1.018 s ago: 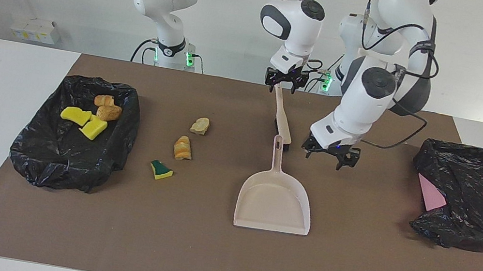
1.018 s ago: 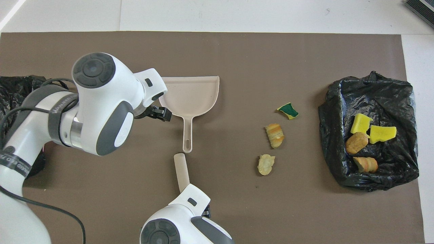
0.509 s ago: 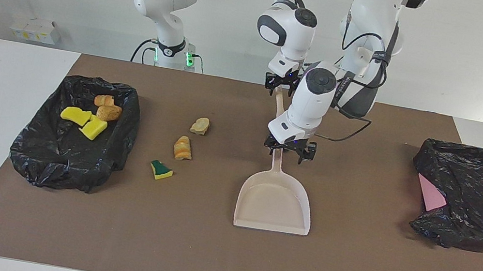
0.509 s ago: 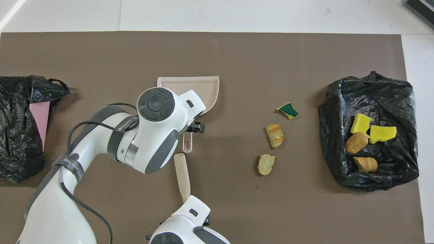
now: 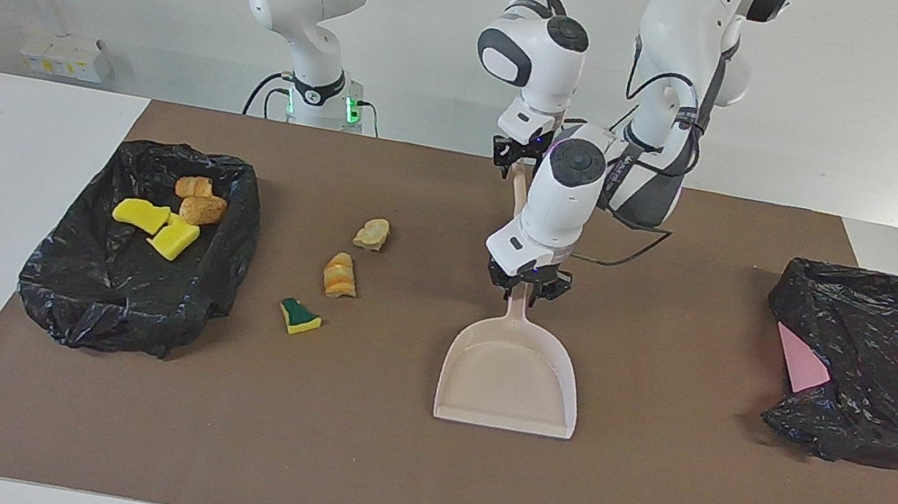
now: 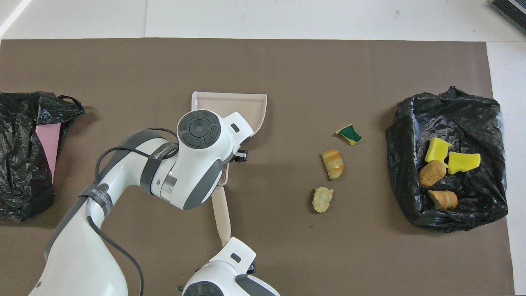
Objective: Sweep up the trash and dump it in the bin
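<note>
The beige dustpan [image 5: 509,381] [image 6: 242,107] lies flat mid-table, its handle pointing toward the robots. My left gripper [image 5: 524,290] is down on that handle and closing on it. My right gripper [image 5: 517,158] sits at the top of the beige brush handle [image 5: 519,191] [image 6: 221,213], partly hidden by the left arm. Three scraps of trash lie on the mat: a green-backed sponge piece [image 5: 298,317] [image 6: 349,134], a striped bread lump [image 5: 340,275] [image 6: 333,163] and a pale lump [image 5: 372,233] [image 6: 322,199]. The black-lined bin [image 5: 95,293] [image 6: 452,102] at the right arm's end holds several scraps [image 5: 173,240].
A second black bag [image 5: 893,381] [image 6: 20,123] with a flat pink sheet [image 5: 799,365] [image 6: 47,142] lies at the left arm's end. A brown mat [image 5: 375,477] covers the table. The left arm's body hangs over the dustpan handle and the brush.
My left arm swung from the left arm's end to the dustpan handle, came down and began closing on it. The right gripper stayed at the brush handle.
</note>
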You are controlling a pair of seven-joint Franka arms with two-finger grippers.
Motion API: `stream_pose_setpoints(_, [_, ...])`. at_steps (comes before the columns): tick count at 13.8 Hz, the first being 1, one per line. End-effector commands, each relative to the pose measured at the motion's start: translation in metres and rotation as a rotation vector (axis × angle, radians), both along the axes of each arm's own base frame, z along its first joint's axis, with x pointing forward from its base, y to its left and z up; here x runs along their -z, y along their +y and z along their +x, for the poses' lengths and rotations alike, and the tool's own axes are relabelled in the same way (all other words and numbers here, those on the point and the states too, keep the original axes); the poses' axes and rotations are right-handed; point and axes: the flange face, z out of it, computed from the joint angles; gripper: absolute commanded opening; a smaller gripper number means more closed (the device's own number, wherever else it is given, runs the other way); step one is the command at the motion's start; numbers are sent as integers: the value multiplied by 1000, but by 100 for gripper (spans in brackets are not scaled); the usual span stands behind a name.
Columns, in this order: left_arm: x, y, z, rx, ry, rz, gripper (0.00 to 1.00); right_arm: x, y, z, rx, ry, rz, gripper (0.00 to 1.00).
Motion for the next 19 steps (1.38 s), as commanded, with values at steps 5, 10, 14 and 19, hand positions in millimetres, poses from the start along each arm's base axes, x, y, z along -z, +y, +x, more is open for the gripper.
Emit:
stream_pose_setpoints(5, [-53, 62, 24, 98, -33, 13, 0, 0, 2, -10, -25, -11, 15, 0])
stream_pose_setpoints(10, [-117, 143, 35, 181, -42, 12, 0, -18, -13, -4, 71, -10, -38, 0])
stream_pose_setpoints(14, [-129, 202, 33, 407, 44, 23, 0, -69, -66, 29, 175, -35, -79, 0])
stream_pose_setpoints(19, [-121, 251, 34, 602, 78, 6, 0, -74, -144, 45, 323, -44, -142, 0])
